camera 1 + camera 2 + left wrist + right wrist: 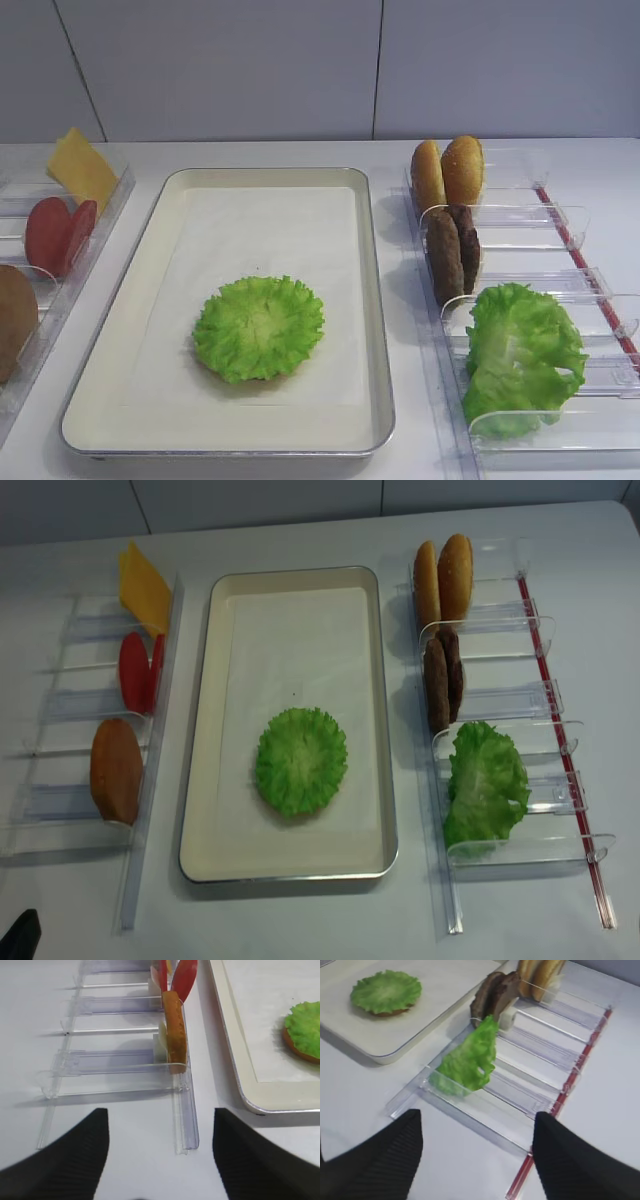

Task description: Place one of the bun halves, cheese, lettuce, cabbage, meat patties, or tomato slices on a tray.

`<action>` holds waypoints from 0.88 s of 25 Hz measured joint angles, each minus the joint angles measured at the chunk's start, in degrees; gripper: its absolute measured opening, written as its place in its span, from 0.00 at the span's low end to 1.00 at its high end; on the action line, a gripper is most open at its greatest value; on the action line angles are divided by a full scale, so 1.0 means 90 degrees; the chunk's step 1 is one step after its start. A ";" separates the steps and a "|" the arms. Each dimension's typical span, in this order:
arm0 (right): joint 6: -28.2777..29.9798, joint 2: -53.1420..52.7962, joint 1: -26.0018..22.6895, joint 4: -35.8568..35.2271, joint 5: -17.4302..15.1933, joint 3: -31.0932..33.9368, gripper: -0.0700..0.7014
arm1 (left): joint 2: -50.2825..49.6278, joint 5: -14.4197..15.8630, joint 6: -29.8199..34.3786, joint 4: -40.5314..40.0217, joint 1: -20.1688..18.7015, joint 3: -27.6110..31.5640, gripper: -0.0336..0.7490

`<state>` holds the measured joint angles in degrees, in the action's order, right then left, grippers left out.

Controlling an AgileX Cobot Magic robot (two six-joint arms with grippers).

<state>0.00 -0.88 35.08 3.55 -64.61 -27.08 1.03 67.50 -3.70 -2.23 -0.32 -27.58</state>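
Observation:
The frilly lettuce (259, 327) lies flat on the cream tray (260, 225), covering a bun half (295, 1051) whose brown edge just shows. Two more bun halves (447, 172), the meat patties (452, 250) and the bunched cabbage (520, 355) stand in the right clear bins. Cheese (80, 167), tomato slices (60, 233) and another bun half (12, 320) stand in the left bins. My right gripper (477, 1116) is open over bare table just before the cabbage (470, 1057) bin. My left gripper (160, 1112) is open near the left bin's front end. Both hold nothing.
Clear plastic bins (500, 720) run along the tray's right side, edged by a red strip (560, 730). A matching row of bins (70, 730) lines the left side. White table surrounds them, with a grey wall behind.

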 joint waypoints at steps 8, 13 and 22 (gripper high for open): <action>0.0000 0.0000 -0.2206 0.0000 0.0000 0.0000 0.63 | 0.0000 0.0000 0.0000 0.0000 0.0000 0.0000 0.58; 0.0000 0.0000 -0.3383 0.0000 0.0000 0.0000 0.57 | 0.0000 0.0000 0.0000 0.0000 0.0000 0.0000 0.58; 0.0000 0.0000 -0.3533 0.0000 0.0000 0.0000 0.49 | 0.0000 0.0000 0.0000 0.0000 0.0000 0.0000 0.58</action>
<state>0.00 -0.88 3.29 3.55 -64.61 -27.08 1.03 67.50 -3.70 -2.23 -0.32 -27.58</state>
